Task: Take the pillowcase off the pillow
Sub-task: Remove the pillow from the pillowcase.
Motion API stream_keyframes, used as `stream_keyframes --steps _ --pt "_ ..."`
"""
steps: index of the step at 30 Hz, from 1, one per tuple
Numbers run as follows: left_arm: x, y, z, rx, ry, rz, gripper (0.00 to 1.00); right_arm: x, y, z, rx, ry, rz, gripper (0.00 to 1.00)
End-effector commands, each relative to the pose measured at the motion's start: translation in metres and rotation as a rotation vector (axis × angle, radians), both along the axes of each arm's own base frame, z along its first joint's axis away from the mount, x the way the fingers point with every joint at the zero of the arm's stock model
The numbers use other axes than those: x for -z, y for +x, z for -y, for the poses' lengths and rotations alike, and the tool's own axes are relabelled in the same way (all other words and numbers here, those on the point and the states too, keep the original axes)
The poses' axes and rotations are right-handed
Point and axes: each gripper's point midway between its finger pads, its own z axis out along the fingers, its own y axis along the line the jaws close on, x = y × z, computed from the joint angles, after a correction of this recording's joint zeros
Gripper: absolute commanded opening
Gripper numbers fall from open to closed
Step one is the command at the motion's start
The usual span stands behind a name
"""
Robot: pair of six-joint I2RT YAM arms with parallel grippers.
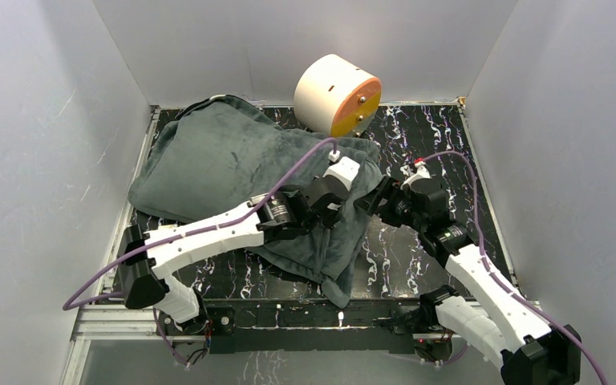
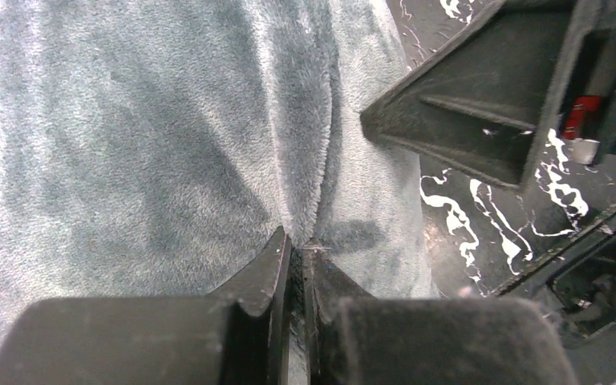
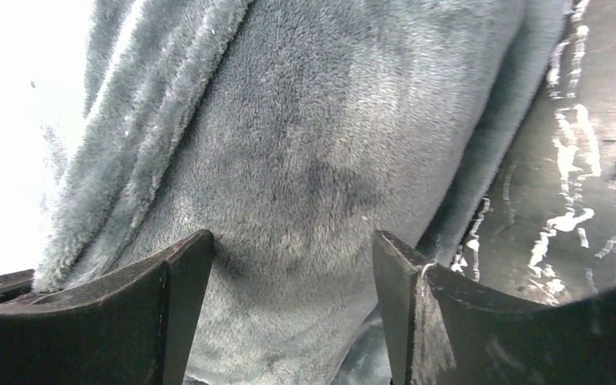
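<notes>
The left gripper (image 2: pixel 297 245) pinches a fold of the pillowcase (image 1: pixel 224 156) at mid-frame. The right gripper (image 3: pixel 293 253) gapes wide around it.

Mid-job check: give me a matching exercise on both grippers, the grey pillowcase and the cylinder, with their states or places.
1 left gripper
2 right gripper
3 dark grey plush pillowcase
4 cream-and-orange cylinder

A at far edge of the table
B jaws open astride plush
C shut on a plush fold
D draped over the table's left and middle

Pairs: 1-C, 2-B, 3-D, 4-A
</notes>
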Motion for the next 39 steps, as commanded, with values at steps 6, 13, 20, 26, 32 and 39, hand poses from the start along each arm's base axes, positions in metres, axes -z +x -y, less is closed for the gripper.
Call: stream_keyframes --steps 6,13,20,26,32,39 --pt "-0.043 -0.001 -0.020 -0.054 -0.172 0.023 0.00 -0.007 0.017 -0.009 -0.030 -0.033 -0.009 0.29" --pt "-0.045 0.005 -0.044 -0.117 -0.136 0.044 0.00 -0.004 0.025 0.044 0.192 -0.207 0.026 0.04" --pt "-0.052 0.003 -0.050 -0.111 -0.147 0.045 0.00 -0.004 0.019 0.064 0.223 -0.313 0.019 0.05" --pt "-0.022 -0.004 -0.040 -0.079 -0.136 -0.020 0.00 -0.047 -0.002 0.000 -0.130 -0.117 0.056 0.39" --pt "-0.007 -0.010 -0.027 -0.062 -0.164 -0.084 0.00 -0.067 -0.024 -0.045 -0.339 0.143 0.070 0.71" --pt "-0.006 -0.006 -0.034 -0.086 -0.143 -0.065 0.00 -0.004 0.001 -0.017 -0.158 -0.065 -0.088 0.41"
